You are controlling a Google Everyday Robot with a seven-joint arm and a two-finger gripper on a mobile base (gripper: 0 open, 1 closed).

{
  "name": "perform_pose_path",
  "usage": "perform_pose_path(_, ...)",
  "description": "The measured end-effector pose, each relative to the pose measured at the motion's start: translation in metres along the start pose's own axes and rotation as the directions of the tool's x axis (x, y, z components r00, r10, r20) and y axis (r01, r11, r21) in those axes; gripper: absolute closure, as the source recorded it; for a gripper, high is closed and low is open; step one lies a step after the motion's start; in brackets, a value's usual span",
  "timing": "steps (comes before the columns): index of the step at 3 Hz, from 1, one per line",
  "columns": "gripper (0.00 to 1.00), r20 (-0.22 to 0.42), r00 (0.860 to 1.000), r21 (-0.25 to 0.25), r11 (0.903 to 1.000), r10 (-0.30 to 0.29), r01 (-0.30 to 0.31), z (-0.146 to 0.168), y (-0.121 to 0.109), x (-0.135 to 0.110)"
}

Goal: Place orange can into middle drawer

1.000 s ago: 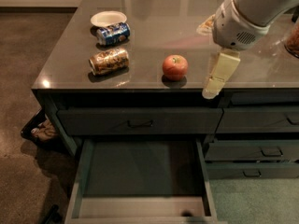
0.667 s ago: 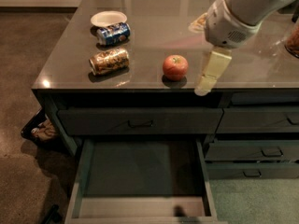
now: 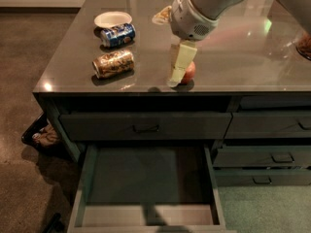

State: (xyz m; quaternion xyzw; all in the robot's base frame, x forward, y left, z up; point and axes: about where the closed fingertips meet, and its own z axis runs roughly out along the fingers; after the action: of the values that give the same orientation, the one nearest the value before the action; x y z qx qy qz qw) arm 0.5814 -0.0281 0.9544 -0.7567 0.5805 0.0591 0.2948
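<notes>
A: Where's the orange can (image 3: 113, 63)?
B: On its side, near-left on the counter (image 3: 233, 57), well apart from the gripper (image 3: 179, 71). Not yet picked, by my read.
A: Drawer?
B: The middle drawer (image 3: 146, 176) is pulled out under the shut top drawer (image 3: 146, 126), so a can could drop in from above.
A: Arm pose?
B: It reaches from the far right with the wrist bent down. The gripper hangs by the near edge, in front of the apple (image 3: 189, 72). It carries nothing. It's wide open.
A: Risks?
B: The blue-and-white can (image 3: 118, 35) sits just beyond the target. Don't mix them.
</notes>
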Motion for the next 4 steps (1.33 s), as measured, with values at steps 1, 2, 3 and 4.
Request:
perform_pose_path(1, 0.0, 0.0, 1.0, 0.0, 1.0, 0.0, 0.0, 0.0, 0.0, 0.0)
perform_pose_path(2, 0.0, 0.032, 0.998, -0.011, 0.9987, -0.049, 0.049, 0.023, -0.012, -0.01)
perform_pose_path(3, 0.0, 0.067, 0.993, -0.027, 0.9946, -0.098, 0.1, 0.049, -0.026, -0.02)
perform_pose_path(4, 0.0, 0.113, 0.978, -0.043, 0.9829, -0.173, 0.179, 0.093, -0.044, -0.043)
